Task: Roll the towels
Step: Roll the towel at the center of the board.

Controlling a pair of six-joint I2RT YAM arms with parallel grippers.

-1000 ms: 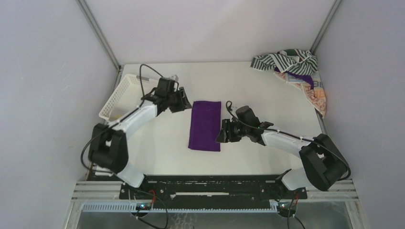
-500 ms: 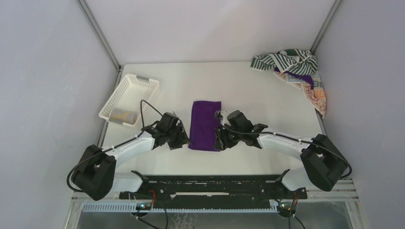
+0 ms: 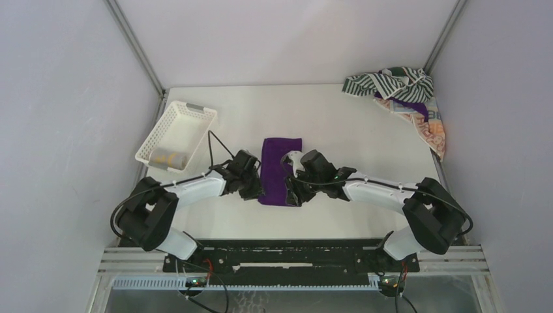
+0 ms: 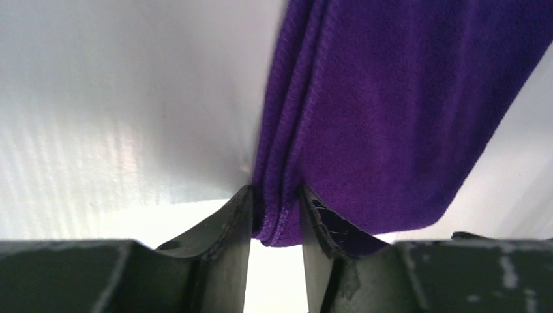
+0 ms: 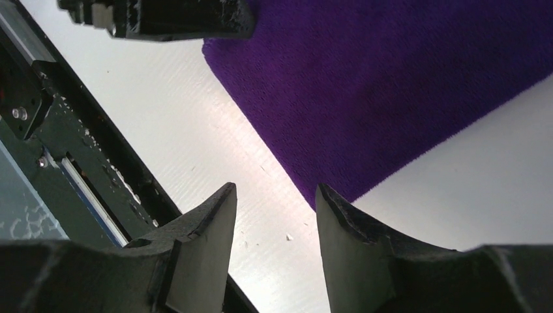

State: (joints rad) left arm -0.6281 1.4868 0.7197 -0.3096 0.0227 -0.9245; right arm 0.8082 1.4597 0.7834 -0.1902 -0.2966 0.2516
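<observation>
- The purple towel (image 3: 279, 160) is spread at mid-frame, its near end mostly in view between the grippers.
- Its folded edge is clamped by the left gripper (image 4: 276, 222).
- The right gripper (image 5: 276, 222) is held parted beside the towel's corner.

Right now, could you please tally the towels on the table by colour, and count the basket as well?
Purple towel: 1
Green-and-white striped towel: 1
Orange-and-beige patterned towel: 1
Yellow towel, rolled: 1
White basket holding it: 1
Total: 5 things, 4 of them towels. A purple strip in the far pile may belong to another cloth; I cannot tell.
</observation>
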